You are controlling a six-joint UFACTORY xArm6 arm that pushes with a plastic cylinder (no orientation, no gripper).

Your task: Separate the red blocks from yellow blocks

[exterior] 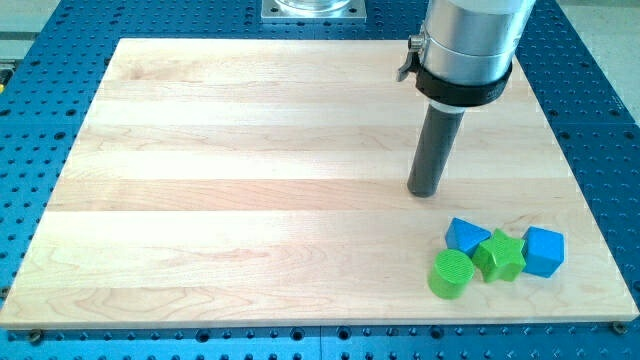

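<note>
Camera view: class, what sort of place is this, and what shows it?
Probably a robotics lab bench: a wooden board lies on a blue perforated metal table, and my tip stands above a cluster of blue and green blocks.

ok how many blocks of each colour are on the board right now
blue blocks: 2
green blocks: 2, a cylinder and a star
red blocks: 0
yellow blocks: 0
total: 4, clustered just below my tip

My arm comes down from the view's top right, its silver cylinder ringed by a black collar. Below it my dark rod stands upright, and my tip (424, 193) rests on the surface.
</note>
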